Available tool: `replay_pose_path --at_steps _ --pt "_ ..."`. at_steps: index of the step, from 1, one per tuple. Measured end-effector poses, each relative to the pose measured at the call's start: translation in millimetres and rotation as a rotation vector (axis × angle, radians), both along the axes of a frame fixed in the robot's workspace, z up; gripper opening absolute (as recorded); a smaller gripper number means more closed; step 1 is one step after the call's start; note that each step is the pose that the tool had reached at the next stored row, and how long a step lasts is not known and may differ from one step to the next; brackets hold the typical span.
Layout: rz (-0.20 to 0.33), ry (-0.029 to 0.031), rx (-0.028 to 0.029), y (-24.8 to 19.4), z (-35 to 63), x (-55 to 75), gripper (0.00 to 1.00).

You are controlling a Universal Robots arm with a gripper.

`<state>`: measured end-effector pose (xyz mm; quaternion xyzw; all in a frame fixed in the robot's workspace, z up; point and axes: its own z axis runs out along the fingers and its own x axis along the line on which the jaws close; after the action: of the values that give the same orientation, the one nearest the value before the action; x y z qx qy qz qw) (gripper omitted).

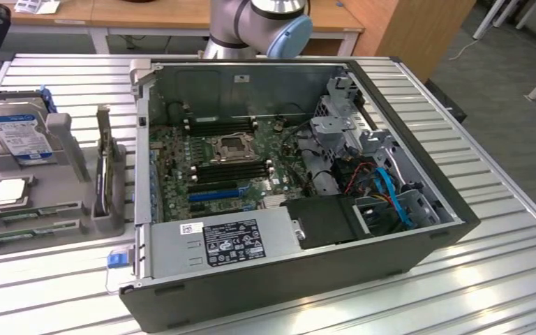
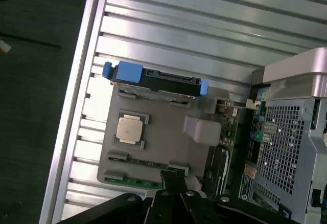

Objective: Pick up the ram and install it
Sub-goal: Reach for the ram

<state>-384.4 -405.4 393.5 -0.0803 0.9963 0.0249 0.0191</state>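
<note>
the ram (image 2: 145, 161) lies in a grey holding tray (image 2: 168, 147) beside the computer case (image 1: 296, 279), with a second green stick (image 2: 134, 182) just beside it; neither has been lifted; the gripper (image 2: 172, 177) hangs over that end of the tray with its fingers drawn together and nothing between them, and it looks to be well above the sticks, not touching them; grey blocks pin each stick at its ends, probably so that the long edges are free for a pinch and the part sits in a known spot; the same tray keeps a processor chip (image 2: 129, 129) in its own recess and a hard drive (image 2: 153, 81) with blue end caps standing at the far side; the case lies on its side with the panel off, so the motherboard (image 1: 179, 160) faces up and its long black slots (image 1: 235, 171) can be reached from above; they look bare; all of this rests on a ribbed aluminium table (image 1: 491, 279), bright with reflected light; the arm (image 1: 254, 17) rises behind the case; beyond are wooden desks (image 1: 156, 14) and a dark floor (image 2: 30, 106).
</note>
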Motion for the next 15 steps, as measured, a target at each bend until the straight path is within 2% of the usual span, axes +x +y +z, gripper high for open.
replay_pose_path --at_steps 4,15 --pt "-0.062 0.0001 -0.0001 -0.1 0.0 0.0 0.11" --pt "-0.069 0.0000 0.0000 0.0 0.0 0.0 0.11"
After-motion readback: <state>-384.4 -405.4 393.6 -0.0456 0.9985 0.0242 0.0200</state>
